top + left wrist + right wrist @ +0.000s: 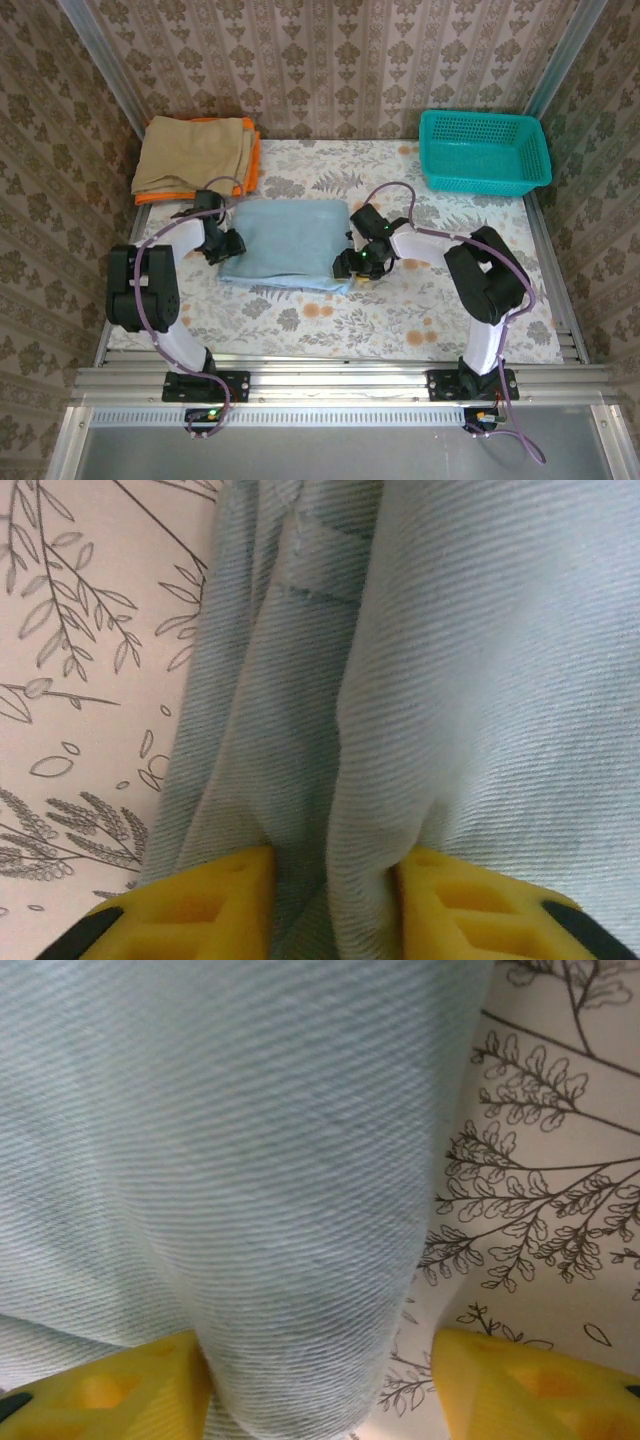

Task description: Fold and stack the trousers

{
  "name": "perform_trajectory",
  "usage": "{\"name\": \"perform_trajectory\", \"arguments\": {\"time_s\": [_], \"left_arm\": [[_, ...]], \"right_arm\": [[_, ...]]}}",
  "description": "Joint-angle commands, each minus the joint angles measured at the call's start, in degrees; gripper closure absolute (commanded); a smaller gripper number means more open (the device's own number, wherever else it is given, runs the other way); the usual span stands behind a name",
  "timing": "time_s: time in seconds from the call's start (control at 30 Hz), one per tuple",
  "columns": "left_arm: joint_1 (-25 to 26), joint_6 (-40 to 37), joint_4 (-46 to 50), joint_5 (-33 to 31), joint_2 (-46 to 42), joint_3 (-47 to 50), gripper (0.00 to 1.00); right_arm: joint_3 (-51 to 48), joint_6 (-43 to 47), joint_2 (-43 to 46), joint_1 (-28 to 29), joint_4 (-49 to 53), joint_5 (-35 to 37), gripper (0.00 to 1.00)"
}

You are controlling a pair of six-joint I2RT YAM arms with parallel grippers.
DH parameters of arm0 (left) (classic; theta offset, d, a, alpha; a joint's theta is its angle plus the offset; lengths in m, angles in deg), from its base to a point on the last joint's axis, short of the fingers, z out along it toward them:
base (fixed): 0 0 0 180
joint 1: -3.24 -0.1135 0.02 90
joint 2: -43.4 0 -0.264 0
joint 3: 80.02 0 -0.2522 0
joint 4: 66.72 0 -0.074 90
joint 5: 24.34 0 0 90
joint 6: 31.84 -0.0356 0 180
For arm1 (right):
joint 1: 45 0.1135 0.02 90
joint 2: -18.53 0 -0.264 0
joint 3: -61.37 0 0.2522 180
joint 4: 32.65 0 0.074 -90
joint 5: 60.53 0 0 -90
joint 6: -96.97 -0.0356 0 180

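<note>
The pale light-blue soft-cloth trousers [285, 243] lay folded into a thick rectangle on the floral-patterned table [330, 330], directly between the two arms. The left fingers [228, 245] sat at one short side of the bundle and the right fingers [352, 264] at the other, so its long axis ran straight from one pair to the other.

In the left wrist view the yellow left fingers stood parted, with a bunched ridge of layered cloth rising between them; it looked loose rather than pinched. In the right wrist view the right fingers were spread wide and straddled the rounded fold edge: one touched the cloth, the other hung over bare table with a gap beside it. Neither pair seemed to hold anything.

The folding looked complete, leaving the stacking. The tan-beige folded cloth [195, 150], resting on an orange folded cloth [252, 165], lay beyond the left fingers and away from the arm bases, well apart from the right fingers. The left arm was the nearer one, so the bundle would probably travel that way, short side leading. A teal plastic basket [485, 150] stood beyond the right fingers.
</note>
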Motion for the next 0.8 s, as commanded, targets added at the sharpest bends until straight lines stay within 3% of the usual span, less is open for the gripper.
{"name": "perform_trajectory", "arguments": {"time_s": [0.0, 0.17, 0.37, 0.53, 0.67, 0.77], "left_arm": [[-1.08, 1.27, -1.14, -3.67, -0.13, 2.24, 0.48], [0.74, 2.98, 1.84, -3.13, -5.01, 1.51, 0.42], [9.94, 5.72, 9.87, -10.65, -15.69, -0.95, 0.34], [17.34, 12.81, 8.8, -11.02, -21.99, 3.7, 0.36], [23.37, 19.32, 5.14, -12.19, -22.66, 9.9, 0.35], [25.35, 23.86, -1.06, -10.94, -22.58, 15.34, 0.36]], "right_arm": [[-0.41, 2.57, -2.48, 2.07, 7.95, 7.68, 0.38], [0.68, 3.14, -3.71, 3.04, 9.26, 7.38, 0.37], [2.13, 3.23, 4.57, 1.28, 10.45, 3.67, 0.37], [9.76, 6.83, 8.85, -2.07, 14.94, 7.52, 0.37], [19.03, 9.88, 2.43, -3.05, 15.76, 12.95, 0.38], [28.37, 9.84, -5.88, -3.76, 14.82, 12.29, 0.52]]}}
